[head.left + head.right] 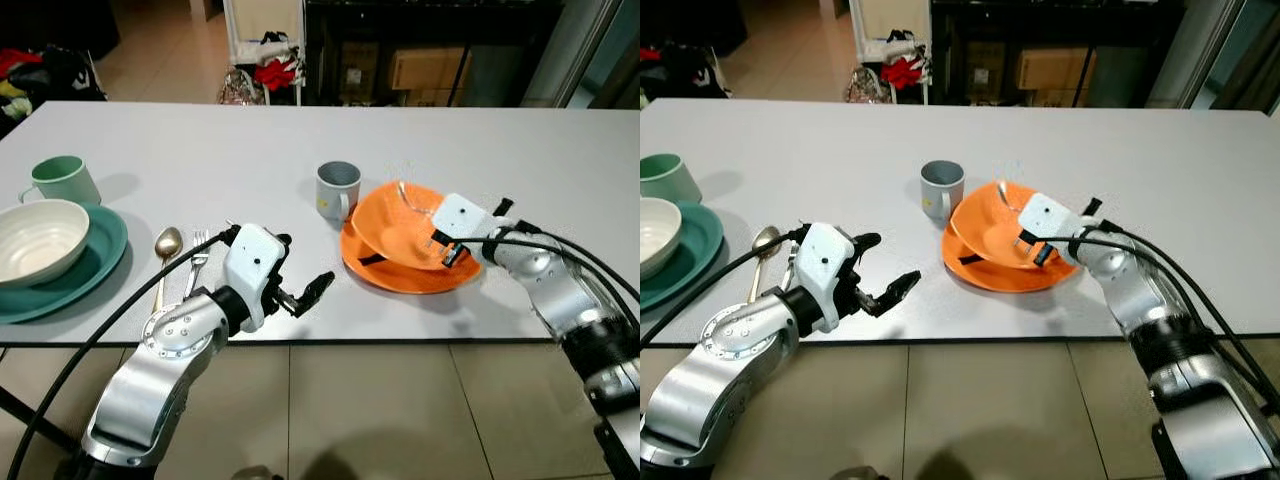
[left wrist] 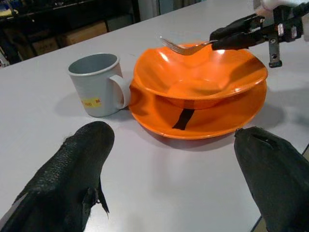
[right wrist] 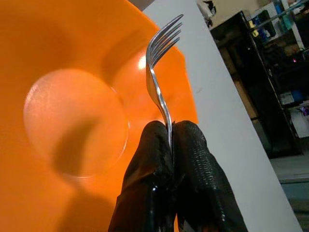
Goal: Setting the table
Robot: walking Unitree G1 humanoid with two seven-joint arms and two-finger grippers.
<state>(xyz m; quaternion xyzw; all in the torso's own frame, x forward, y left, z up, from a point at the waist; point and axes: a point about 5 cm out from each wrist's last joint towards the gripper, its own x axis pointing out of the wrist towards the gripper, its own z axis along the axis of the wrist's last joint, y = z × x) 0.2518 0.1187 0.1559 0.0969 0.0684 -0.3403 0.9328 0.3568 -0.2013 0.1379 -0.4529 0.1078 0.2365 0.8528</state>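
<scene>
An orange bowl (image 1: 398,238) sits on an orange plate (image 1: 405,278) near the table's front edge, with a grey mug (image 1: 337,189) just to its left. My right gripper (image 3: 170,128) is shut on the handle of a silver fork (image 3: 161,67). It holds the fork over the bowl with the tines pointing toward the far rim. My left gripper (image 1: 301,264) hovers open and holds nothing, low over the table to the left of the orange plate. A spoon (image 1: 167,243) and a second fork (image 1: 198,256) lie side by side further left.
At the far left a white bowl (image 1: 40,240) rests on a teal plate (image 1: 108,245), with a green mug (image 1: 62,180) behind it. The white table (image 1: 300,140) stretches bare toward the back. Its front edge runs just under both arms. Clutter and dark shelves stand beyond it.
</scene>
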